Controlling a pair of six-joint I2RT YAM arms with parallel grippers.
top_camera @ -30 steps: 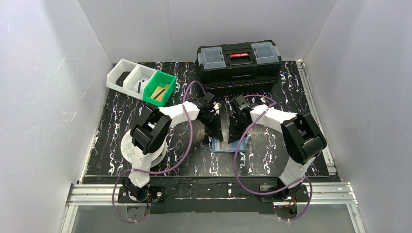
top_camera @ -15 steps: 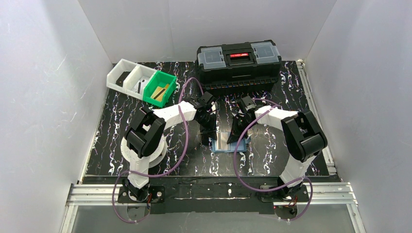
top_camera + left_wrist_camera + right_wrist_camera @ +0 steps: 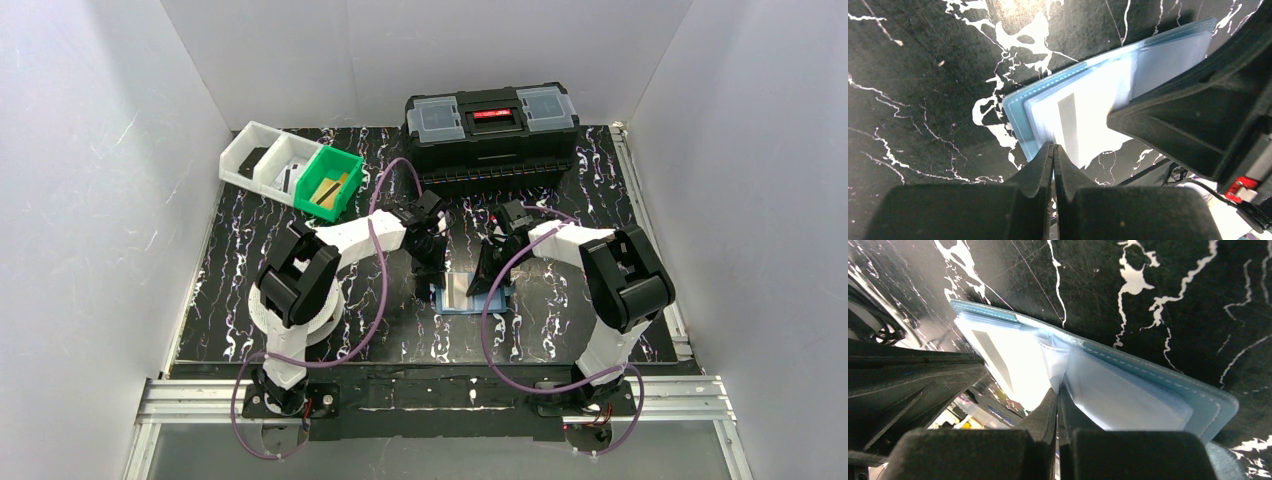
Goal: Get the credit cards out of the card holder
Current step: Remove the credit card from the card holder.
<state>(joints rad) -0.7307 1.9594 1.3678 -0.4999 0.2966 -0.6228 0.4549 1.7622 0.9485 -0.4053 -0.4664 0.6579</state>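
At the centre of the black, white-veined table top [image 3: 560,320], the small flat blue folding card holder [image 3: 475,304] lies open, its paler inner side facing up. We see both arms reaching in over it from opposite sides.

The left gripper [image 3: 1053,150] points down at the left edge of the card holder. Its two black fingers [image 3: 1035,170] are pressed together with no gap between them. The tips sit right at the stitched blue rim, and we cannot tell whether they pinch any material.

The right gripper [image 3: 1058,395] points down at the middle of the card holder, near the fold. Its jaws are likewise fully closed. The tips touch the clear plastic sleeve [image 3: 1128,400] there, but we cannot tell whether the sleeve is caught between them.

One thin, pale, glossy rectangular card [image 3: 1083,120] with a grey stripe rests in the left half of the card holder. Glare washes out its colour. It lies between the two grippers.

At the far edge of the table stands a large black plastic toolbox [image 3: 490,125]. To its left sit a green plastic bin [image 3: 328,182] and a white divided plastic bin [image 3: 265,160], touching each other and well apart from the card holder.
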